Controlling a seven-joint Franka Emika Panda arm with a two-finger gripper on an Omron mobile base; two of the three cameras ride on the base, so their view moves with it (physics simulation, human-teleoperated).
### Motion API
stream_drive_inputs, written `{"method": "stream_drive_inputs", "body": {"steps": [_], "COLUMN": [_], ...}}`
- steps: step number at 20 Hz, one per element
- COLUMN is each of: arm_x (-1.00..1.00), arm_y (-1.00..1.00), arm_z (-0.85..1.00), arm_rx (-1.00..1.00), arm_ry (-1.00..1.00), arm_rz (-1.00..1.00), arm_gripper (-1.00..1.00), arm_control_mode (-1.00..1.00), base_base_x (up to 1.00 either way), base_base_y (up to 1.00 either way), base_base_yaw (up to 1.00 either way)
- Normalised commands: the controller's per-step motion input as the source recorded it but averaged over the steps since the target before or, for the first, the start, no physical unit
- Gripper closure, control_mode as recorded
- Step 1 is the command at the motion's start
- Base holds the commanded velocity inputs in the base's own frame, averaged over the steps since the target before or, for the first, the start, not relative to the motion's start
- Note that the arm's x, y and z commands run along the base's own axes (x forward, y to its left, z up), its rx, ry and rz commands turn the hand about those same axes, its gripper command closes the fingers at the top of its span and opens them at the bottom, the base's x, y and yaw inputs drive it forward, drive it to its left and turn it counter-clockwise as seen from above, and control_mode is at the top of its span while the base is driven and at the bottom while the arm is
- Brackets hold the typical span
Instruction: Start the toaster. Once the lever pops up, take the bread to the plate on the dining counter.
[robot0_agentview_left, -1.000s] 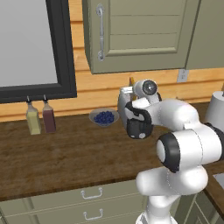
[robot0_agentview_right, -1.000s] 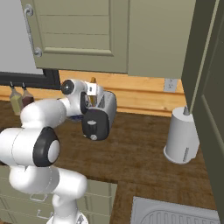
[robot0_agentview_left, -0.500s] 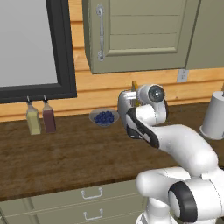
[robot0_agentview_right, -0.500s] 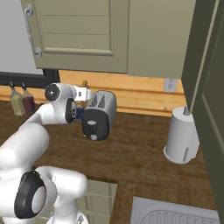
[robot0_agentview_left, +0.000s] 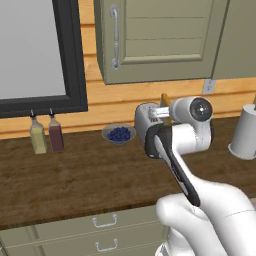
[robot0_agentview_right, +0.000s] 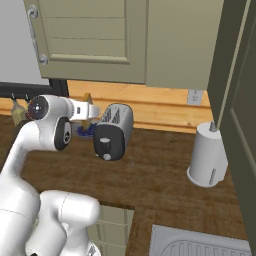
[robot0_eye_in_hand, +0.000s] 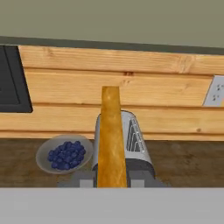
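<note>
Lifted since earlier, the gripper (robot0_eye_in_hand: 112, 183) now grips the bread (robot0_eye_in_hand: 111, 140) edge-on above the toaster (robot0_agentview_right: 114, 131). Just left stands a bowl of blueberries (robot0_eye_in_hand: 64, 154); a grey cylinder (robot0_agentview_right: 207, 156) stands well right.

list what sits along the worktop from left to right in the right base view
bowl of blueberries → toaster → tall grey cylinder. The bottles at the far left edge lie half behind the arm, so I leave them out.
</note>
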Motion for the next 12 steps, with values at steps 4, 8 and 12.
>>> {"method": "stream_drive_inputs", "body": {"steps": [4, 8, 12], "arm_x": [-1.00, -1.00, -1.00], "arm_y": [0.00, 0.00, -0.06], "arm_z": [0.25, 0.12, 0.04], "arm_rx": [0.00, 0.00, 0.00], "arm_ry": [0.31, 0.17, 0.03], "arm_rz": [0.00, 0.02, 0.01], "arm_gripper": [1.00, 1.00, 1.00], "arm_control_mode": [-1.00, -1.00, -1.00], "base_base_x": [0.00, 0.00, 0.00], "base_base_y": [0.00, 0.00, 0.00], "base_base_yaw": [0.00, 0.00, 0.00]}}
